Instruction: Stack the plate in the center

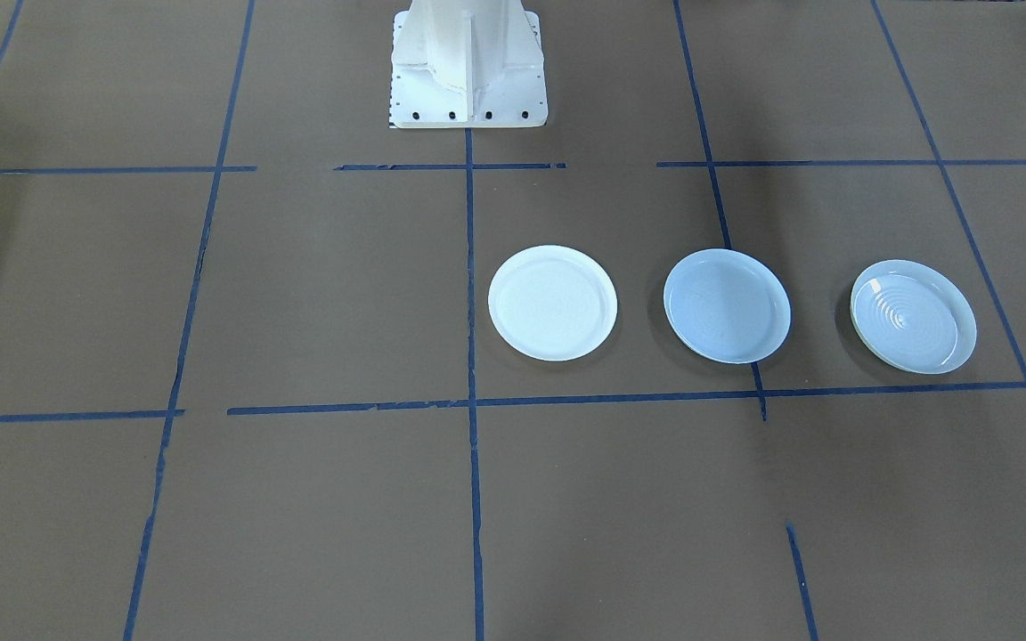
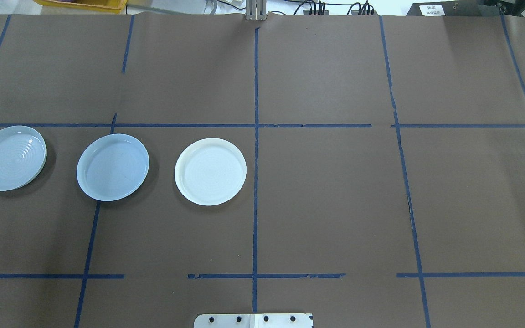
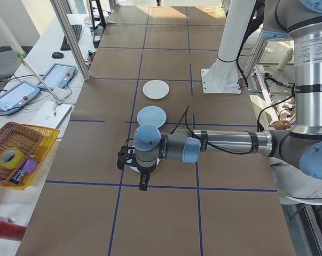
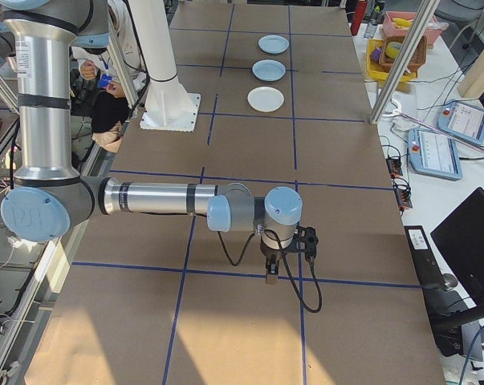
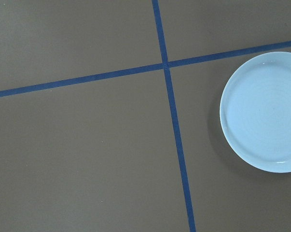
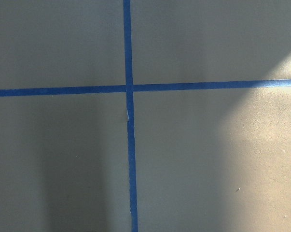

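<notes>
Pincer state we cannot tell on either arm, the right parked off the row, the left over the ridged plate; nothing stacked yet: center plate (image 2: 113, 167) sits bare on the table (image 2: 326, 200) between white plate (image 2: 210, 171) and ridged plate (image 2: 9, 158).

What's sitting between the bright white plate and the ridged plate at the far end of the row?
The smooth pale bluish plate sits between the white plate and the ridged plate, apart from both. The overhead view shows it.

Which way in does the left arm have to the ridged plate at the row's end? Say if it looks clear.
Probably clear, from above. The ridged plate lies apart from the smooth middle plate, nothing on it. The left tool hangs over that end.
</notes>
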Robot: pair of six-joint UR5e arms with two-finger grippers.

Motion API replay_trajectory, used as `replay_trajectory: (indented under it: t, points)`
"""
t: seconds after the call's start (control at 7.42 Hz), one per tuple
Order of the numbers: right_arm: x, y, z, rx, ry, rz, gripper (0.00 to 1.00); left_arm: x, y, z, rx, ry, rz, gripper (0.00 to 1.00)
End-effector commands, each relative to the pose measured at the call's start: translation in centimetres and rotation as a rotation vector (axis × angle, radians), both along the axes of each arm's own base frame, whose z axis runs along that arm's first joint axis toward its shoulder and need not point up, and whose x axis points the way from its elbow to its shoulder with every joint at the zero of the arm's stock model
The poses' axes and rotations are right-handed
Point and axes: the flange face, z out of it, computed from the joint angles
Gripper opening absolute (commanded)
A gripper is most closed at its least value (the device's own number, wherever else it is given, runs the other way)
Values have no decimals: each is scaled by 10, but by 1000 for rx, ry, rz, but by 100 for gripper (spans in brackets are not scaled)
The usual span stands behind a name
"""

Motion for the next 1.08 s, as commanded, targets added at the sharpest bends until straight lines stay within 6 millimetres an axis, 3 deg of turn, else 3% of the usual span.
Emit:
replay_trajectory:
  t: [0.0, 0.13, 0.54, 0.81, 0.94]
  points:
    - [0, 0, 0, 0, -1, 0, 100, 52, -7, 17, -18, 54, -66, 100]
    - [0, 0, 0, 0, 1, 0, 100, 75, -3, 41, -19, 82, -79, 100]
    - [0, 0, 0, 0, -1, 0, 100, 151, -18, 69, -60, 168, -104, 96]
    - [0, 0, 0, 0, -1, 0, 100, 179, -31, 76, -92, 189, -106, 95]
    - [0, 0, 0, 0, -1, 0, 100, 182, -30, 81, -100, 187, -100, 86]
